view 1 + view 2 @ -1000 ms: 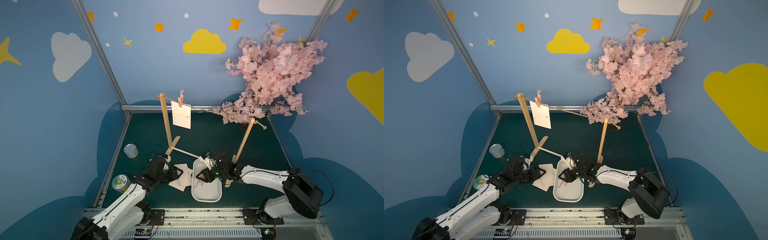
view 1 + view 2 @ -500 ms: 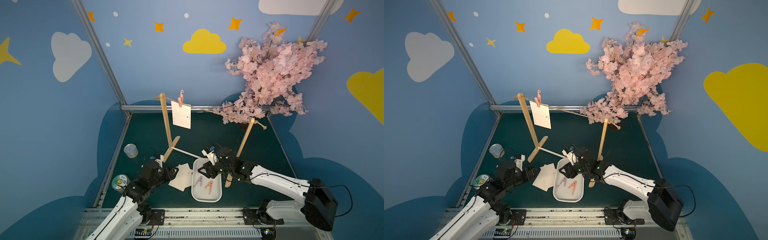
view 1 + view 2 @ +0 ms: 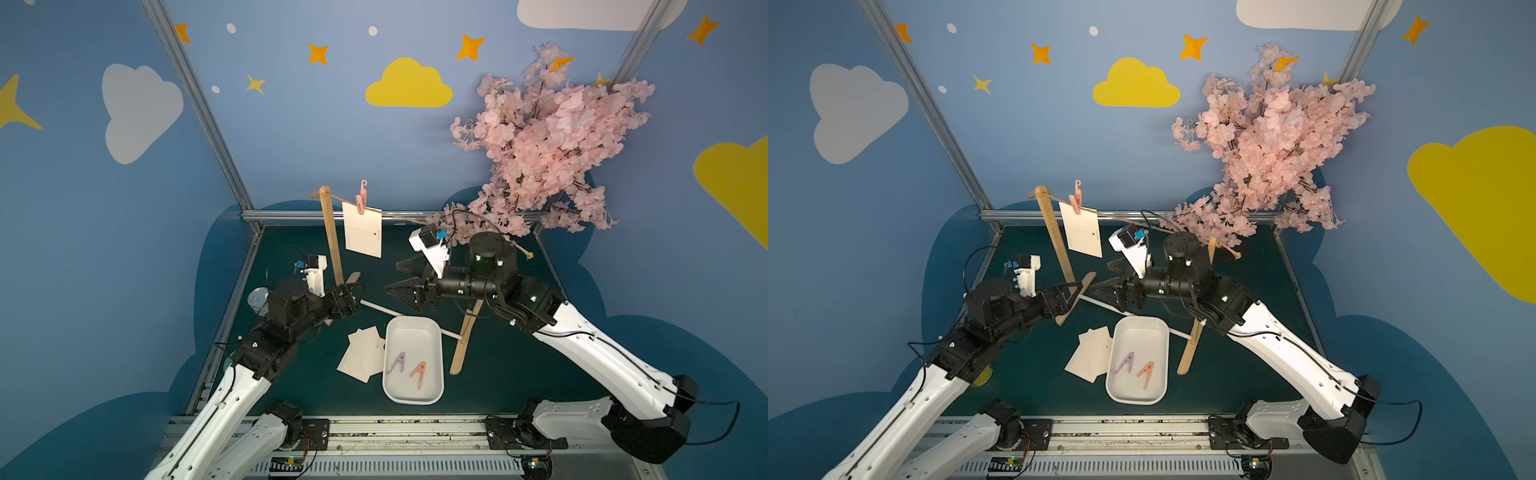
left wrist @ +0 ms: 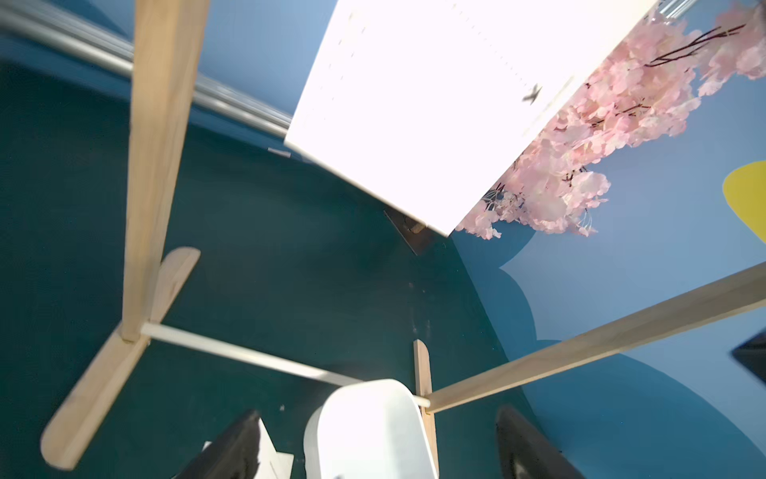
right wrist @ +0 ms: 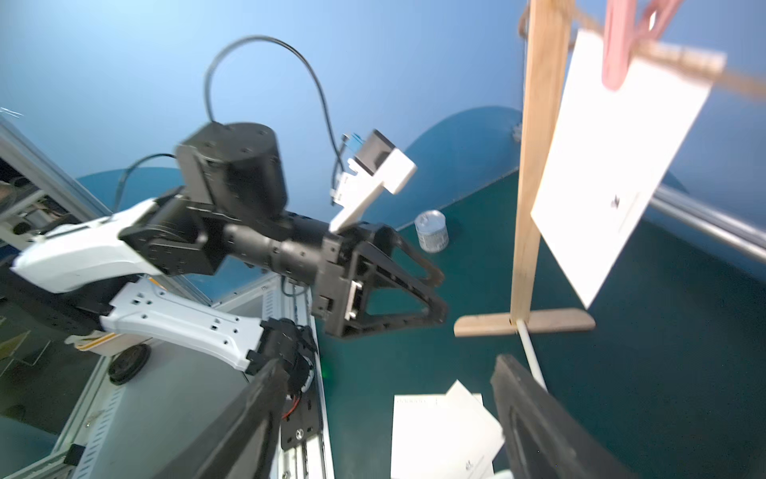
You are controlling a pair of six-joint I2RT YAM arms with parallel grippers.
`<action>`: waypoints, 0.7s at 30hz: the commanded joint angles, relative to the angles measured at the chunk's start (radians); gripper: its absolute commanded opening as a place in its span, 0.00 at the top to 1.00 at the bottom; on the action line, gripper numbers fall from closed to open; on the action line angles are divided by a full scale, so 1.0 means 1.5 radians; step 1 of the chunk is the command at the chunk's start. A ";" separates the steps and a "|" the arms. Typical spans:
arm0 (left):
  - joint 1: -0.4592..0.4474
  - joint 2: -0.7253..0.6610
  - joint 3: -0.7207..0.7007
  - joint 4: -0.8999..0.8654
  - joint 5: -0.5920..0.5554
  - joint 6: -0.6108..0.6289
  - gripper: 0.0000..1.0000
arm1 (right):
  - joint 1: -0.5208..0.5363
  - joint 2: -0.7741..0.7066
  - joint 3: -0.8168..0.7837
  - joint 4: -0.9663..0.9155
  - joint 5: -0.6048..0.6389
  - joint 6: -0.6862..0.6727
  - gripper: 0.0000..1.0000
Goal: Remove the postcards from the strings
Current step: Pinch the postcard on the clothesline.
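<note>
One white postcard (image 3: pixel 362 230) hangs from the tan string (image 3: pixel 401 216), held by a pink clothespin (image 3: pixel 361 199). It also shows in the left wrist view (image 4: pixel 414 103) and the right wrist view (image 5: pixel 613 166). Two more postcards (image 3: pixel 361 353) lie overlapped on the green mat beside the tray. My left gripper (image 3: pixel 355 289) is open and empty, raised next to the left wooden post (image 3: pixel 332 245), below the hanging card. My right gripper (image 3: pixel 392 276) is open and empty too, facing it from the right, lower than the card's bottom edge. Both wrist views show wide jaws with nothing between them (image 4: pixel 378 414) (image 5: pixel 389 365).
A white tray (image 3: pixel 432 336) holds two clothespins (image 3: pixel 397 362) at the front centre. A white dowel (image 3: pixel 378 307) joins the stand's feet. A pink blossom tree (image 3: pixel 548 141) overhangs the right post. A tin can (image 3: pixel 257 297) stands by the left wall.
Both arms have lifted away from the mat and the tray and risen toward the hanging card. Both grippers have opened wider. Two clothespins now show in the tray.
</note>
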 commanded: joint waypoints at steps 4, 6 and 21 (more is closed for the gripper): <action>0.048 0.087 0.115 0.017 0.040 0.073 0.03 | -0.034 0.075 0.167 -0.073 -0.078 -0.026 0.17; 0.066 0.097 0.134 0.021 0.055 0.075 0.03 | -0.045 0.091 0.199 -0.073 -0.087 -0.019 0.17; 0.155 0.179 0.203 0.120 0.200 0.057 0.01 | -0.111 0.228 0.394 -0.068 -0.201 0.031 0.17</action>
